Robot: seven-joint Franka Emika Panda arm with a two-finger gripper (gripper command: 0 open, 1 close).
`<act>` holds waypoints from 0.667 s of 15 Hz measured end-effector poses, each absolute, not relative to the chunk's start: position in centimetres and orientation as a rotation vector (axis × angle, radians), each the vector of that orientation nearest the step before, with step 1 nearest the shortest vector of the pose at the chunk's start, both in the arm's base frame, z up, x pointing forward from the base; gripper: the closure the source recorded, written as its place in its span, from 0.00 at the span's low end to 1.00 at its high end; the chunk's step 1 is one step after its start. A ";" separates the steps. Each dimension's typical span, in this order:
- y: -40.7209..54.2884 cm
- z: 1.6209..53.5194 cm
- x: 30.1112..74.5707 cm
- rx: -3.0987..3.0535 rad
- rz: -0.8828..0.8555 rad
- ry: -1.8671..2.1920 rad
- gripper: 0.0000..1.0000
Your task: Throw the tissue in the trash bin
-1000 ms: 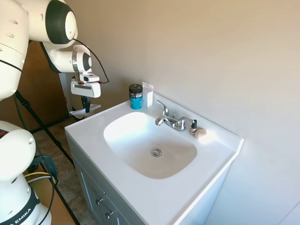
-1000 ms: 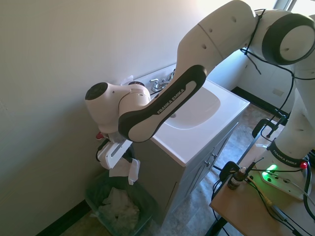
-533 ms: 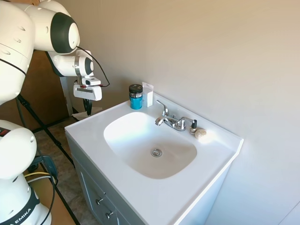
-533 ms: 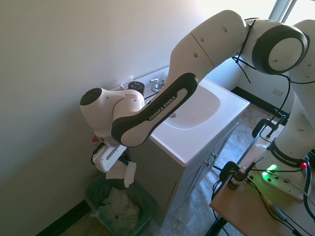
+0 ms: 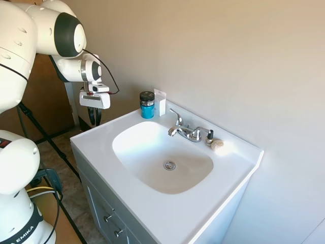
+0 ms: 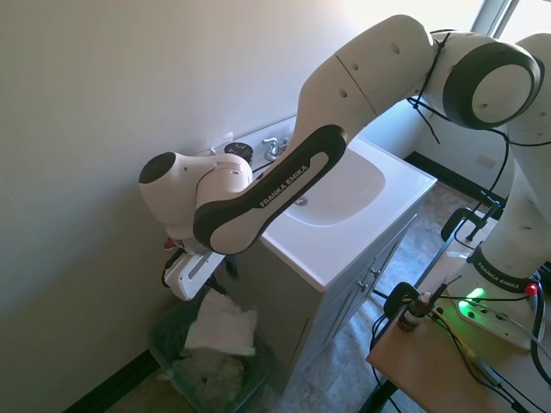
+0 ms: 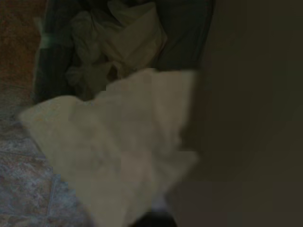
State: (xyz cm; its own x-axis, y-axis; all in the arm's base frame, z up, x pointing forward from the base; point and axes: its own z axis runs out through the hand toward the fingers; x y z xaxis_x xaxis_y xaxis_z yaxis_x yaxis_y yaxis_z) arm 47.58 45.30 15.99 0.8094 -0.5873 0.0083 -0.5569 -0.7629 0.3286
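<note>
The tissue (image 6: 222, 324), a crumpled white sheet, hangs loose in the air just above the trash bin (image 6: 169, 348), clear of the fingers. My gripper (image 6: 217, 274) is right above it, beside the left end of the vanity, and stands open with nothing in it. In the first exterior view the gripper (image 5: 94, 118) points down past the counter's edge, and the tissue is hidden there. The wrist view shows the tissue (image 7: 113, 151) spread wide below the camera. Beyond it lies the dark bin (image 7: 187, 42), holding crumpled paper (image 7: 125, 40).
The white vanity counter (image 5: 101, 152) with its sink stands right beside the bin, and its cabinet side (image 6: 275, 301) is close to the gripper. A blue jar (image 5: 147, 104), a white card (image 5: 160, 101), the faucet (image 5: 185, 130) and a beige lump (image 5: 217, 145) line the counter's back.
The gripper moved a little away from the counter with the tissue, then opened. The tissue left the fingers and now falls towards the bin.
</note>
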 end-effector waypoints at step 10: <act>39.8 31.2 44.7 2.762 0.079 -1.022 0.00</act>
State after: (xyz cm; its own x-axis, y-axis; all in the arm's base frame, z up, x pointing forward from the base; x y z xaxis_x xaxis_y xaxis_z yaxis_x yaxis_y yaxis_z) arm 44.72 39.82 31.23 0.7604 -0.6388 0.1174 -0.6493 -0.7427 0.1636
